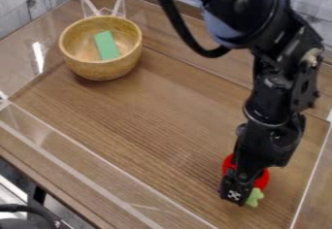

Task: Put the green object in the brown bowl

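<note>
The brown bowl (101, 70), round and light wood, stands at the back left of the table. A green object (105, 45), a flat rectangular slab, lies inside it. Far from the bowl, at the front right, my gripper (242, 186) points straight down with its tips at the table. It stands open over a small red thing (263, 179), and a pale green piece (255, 199) shows just beside the fingertips. The black fingers hide most of that item, so I cannot tell whether they touch it.
A low clear plastic wall (78, 160) runs along the front and left of the wooden table (169, 107). A clear wire-like stand (101, 8) sits behind the bowl. The table's right edge (315, 165) is close to the gripper.
</note>
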You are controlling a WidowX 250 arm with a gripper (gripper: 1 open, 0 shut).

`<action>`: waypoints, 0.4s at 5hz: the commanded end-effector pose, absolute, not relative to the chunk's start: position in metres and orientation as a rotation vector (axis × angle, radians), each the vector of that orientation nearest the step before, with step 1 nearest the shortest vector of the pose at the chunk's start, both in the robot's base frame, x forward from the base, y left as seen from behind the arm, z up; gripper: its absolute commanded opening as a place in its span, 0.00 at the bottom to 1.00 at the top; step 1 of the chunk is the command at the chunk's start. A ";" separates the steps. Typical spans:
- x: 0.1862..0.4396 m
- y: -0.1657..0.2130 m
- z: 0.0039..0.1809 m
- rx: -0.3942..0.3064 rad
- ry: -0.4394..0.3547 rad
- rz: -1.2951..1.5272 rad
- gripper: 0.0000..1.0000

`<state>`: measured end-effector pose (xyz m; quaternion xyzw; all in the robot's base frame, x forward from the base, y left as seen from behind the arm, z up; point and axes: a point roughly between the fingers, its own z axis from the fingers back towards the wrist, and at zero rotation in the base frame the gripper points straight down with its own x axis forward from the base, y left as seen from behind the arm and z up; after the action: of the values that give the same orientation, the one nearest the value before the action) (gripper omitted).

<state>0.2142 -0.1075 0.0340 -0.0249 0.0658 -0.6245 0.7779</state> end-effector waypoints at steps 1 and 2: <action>0.218 -0.106 0.047 -0.017 0.125 -1.337 1.00; 0.219 -0.103 0.054 0.009 0.130 -1.320 1.00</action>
<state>0.2114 -0.0994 0.0417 -0.0035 0.0875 -0.6110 0.7868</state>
